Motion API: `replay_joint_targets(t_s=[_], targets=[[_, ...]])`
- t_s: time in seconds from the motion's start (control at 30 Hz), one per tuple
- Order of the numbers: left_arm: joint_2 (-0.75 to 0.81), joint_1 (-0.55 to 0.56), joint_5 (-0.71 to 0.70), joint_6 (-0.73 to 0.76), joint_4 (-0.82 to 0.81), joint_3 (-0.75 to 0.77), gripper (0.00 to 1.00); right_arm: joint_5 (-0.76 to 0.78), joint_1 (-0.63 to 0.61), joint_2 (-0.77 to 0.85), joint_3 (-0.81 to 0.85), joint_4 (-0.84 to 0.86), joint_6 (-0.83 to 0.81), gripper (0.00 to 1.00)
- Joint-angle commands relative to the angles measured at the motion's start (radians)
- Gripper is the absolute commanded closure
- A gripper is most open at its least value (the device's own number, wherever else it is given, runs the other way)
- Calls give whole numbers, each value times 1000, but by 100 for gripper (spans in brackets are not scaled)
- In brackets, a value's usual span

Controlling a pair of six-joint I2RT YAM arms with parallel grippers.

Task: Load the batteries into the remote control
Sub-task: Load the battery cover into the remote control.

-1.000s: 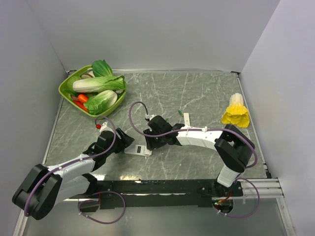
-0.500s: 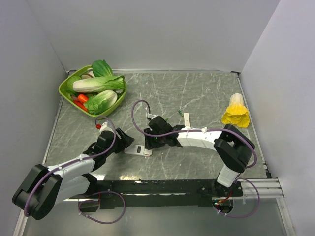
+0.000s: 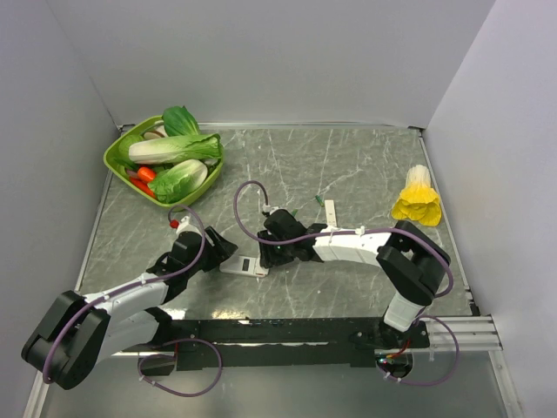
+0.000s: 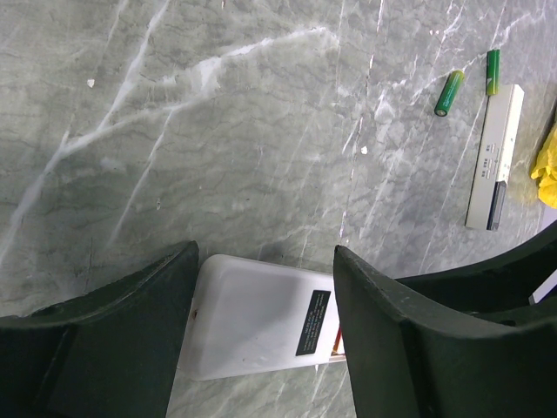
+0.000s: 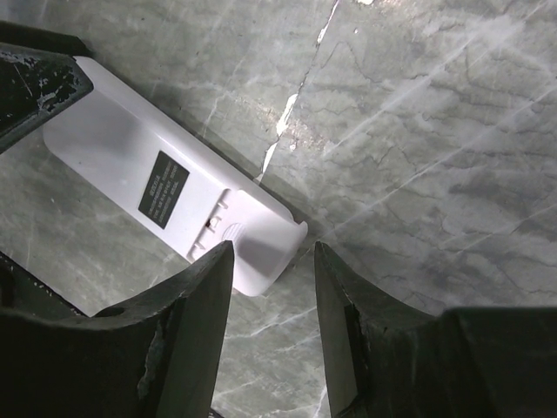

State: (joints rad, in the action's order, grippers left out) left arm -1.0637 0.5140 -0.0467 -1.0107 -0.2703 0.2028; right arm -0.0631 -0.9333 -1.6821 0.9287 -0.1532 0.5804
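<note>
The remote control (image 3: 246,266) lies back-up on the marble table, white with a dark label (image 4: 313,322). My left gripper (image 3: 223,252) is open and straddles it (image 4: 265,252). One finger (image 4: 130,340) is at its plain end and the other (image 4: 409,348) hides its cover end. My right gripper (image 3: 266,254) is open and empty just above the ridged battery-cover end (image 5: 248,239), with one fingertip (image 5: 196,296) overlapping it. No whole orange-red battery shows. Only a thin orange-red sliver (image 4: 336,345) shows at the remote's edge.
A green bowl (image 3: 116,150) of vegetables stands at the back left and a yellow-white vegetable (image 3: 416,198) at the right. A narrow white-and-black bar (image 4: 496,157) and two small green pieces (image 4: 450,92) lie beyond the remote. Walls close three sides.
My right arm and its cable loop have shifted slightly to the right. The left arm and the remote have not moved.
</note>
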Motion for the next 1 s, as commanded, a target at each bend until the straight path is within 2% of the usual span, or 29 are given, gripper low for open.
replay_joint_targets(t_s=[0.0, 0.97], targets=[[-9, 4, 25, 4, 65, -20, 30, 3, -12, -16, 12, 0, 12, 51], [-33, 4, 38, -5, 31, -34, 30, -47, -35, -79, 104, -106, -22, 54]])
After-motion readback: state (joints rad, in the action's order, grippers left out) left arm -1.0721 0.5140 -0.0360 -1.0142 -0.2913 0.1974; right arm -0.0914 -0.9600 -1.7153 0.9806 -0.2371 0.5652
